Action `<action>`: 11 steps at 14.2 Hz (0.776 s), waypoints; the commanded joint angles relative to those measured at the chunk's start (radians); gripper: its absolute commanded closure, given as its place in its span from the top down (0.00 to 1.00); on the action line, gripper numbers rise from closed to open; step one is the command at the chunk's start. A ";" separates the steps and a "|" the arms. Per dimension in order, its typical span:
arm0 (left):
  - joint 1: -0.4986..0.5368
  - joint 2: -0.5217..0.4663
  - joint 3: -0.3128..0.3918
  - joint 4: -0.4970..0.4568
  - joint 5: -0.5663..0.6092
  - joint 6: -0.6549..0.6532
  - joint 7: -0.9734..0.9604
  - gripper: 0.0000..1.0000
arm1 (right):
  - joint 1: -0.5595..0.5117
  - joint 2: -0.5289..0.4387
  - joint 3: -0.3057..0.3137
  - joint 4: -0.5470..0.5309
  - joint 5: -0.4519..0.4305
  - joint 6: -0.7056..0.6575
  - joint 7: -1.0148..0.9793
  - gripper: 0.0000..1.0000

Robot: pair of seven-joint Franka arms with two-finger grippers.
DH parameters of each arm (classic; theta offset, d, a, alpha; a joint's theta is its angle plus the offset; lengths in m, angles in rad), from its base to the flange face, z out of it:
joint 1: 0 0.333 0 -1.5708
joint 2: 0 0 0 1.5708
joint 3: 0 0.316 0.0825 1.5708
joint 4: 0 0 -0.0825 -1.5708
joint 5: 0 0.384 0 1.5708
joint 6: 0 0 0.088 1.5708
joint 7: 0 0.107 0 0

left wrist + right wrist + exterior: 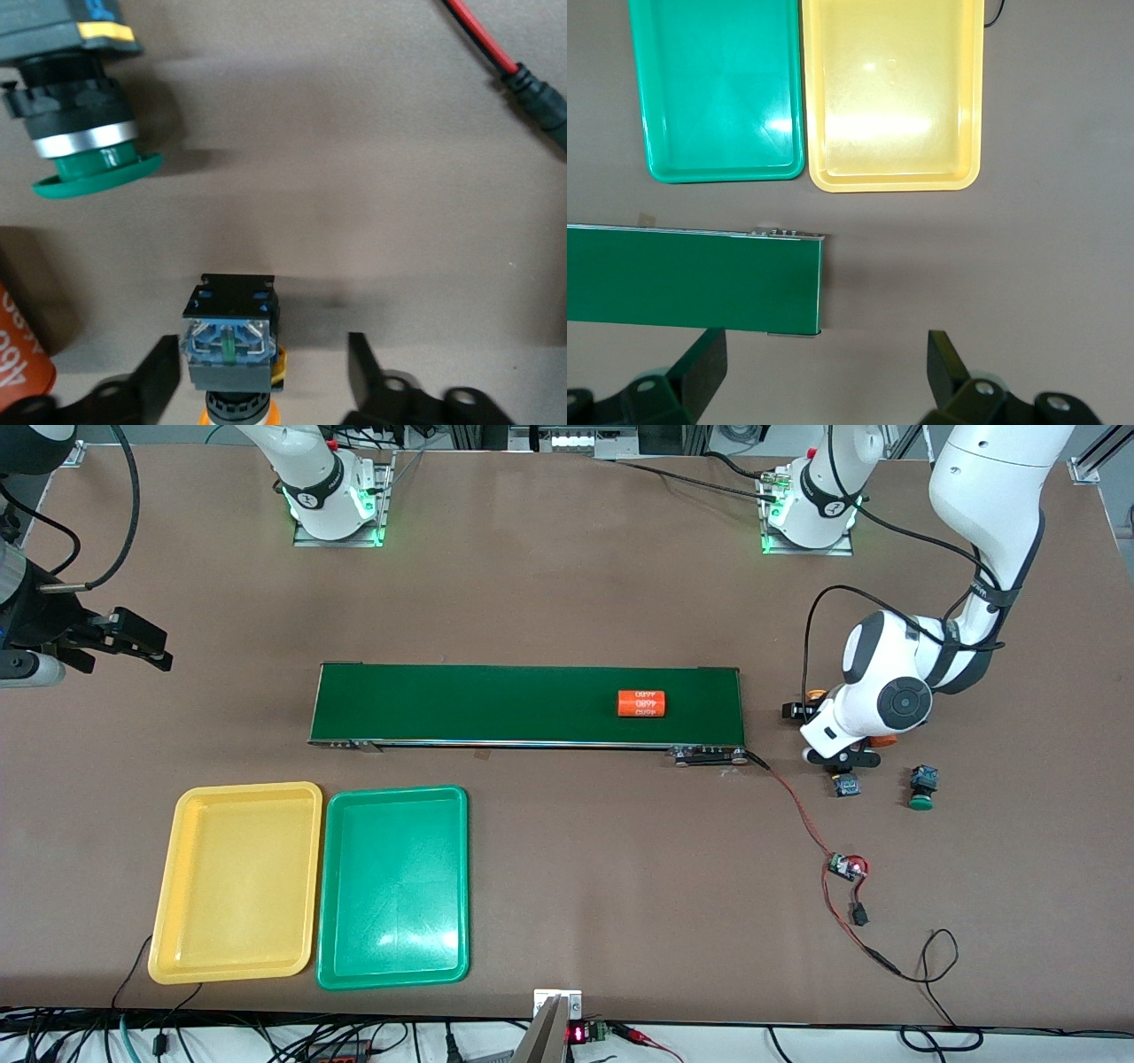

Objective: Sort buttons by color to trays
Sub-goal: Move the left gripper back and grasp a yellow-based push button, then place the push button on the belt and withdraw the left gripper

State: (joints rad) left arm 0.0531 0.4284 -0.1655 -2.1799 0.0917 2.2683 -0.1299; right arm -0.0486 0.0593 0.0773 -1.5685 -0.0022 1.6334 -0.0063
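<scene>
A button (229, 341) with a black-and-blue body and an orange cap lies on its side on the table between the fingers of my left gripper (261, 376). The jaws stand open: one finger is next to the body and the other is a gap away. This same button (848, 785) shows below the left gripper (844, 772) off the conveyor's end. A green-capped button (922, 786) (84, 133) lies beside it. The yellow tray (237, 881) (890, 88) and the green tray (392, 886) (718, 88) sit side by side toward the right arm's end. My right gripper (133, 640) (824, 372) waits open with nothing in it.
A dark-green conveyor belt (527, 704) (691, 279) carries an orange cylinder (641, 703). This orange cylinder (22, 354) lies close to the left gripper. A red-and-black cable (802, 815) (505, 62) with a small circuit board (846, 866) runs from the conveyor's end toward the camera.
</scene>
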 commanded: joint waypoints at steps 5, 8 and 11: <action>0.027 -0.132 -0.071 0.064 -0.013 -0.116 0.133 0.00 | -0.011 -0.006 -0.008 -0.005 0.021 -0.006 -0.004 1.00; 0.019 -0.139 -0.176 0.158 -0.024 -0.134 0.083 0.00 | -0.013 -0.006 -0.007 -0.005 0.019 -0.012 0.002 1.00; 0.013 -0.111 -0.285 0.205 -0.105 -0.131 -0.150 0.00 | -0.005 -0.006 -0.007 -0.005 0.019 -0.009 0.005 1.00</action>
State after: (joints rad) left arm 0.0626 0.2937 -0.3986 -2.0141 0.0430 2.1543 -0.1718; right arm -0.0515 0.0595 0.0678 -1.5685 0.0015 1.6251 -0.0058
